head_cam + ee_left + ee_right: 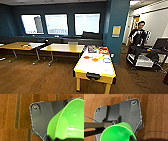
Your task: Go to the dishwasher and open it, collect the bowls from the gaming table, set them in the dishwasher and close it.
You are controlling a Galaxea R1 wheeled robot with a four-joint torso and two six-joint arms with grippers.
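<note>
Three windows [57,24]; two wooden tables [63,48]; one person [138,35]

The gaming counter [97,66] has a pale cream top and yellow sides and legs, with a black fitting on its near end. On it lie small bowls [95,59] in orange, red, yellow and one blue-rimmed, beside red and dark boxes at the far end. The wooden counters [63,47] to the left are light tan. The walls and the pillar [116,22] are deep teal, and a yellow notice [116,30] hangs on the pillar. The floor [37,77] is brown wood-grain. In the left wrist view a bright green bowl [70,121] shows large over brown carpet [12,112] with dark stripes; in the right wrist view, a green bowl [117,132].
</note>
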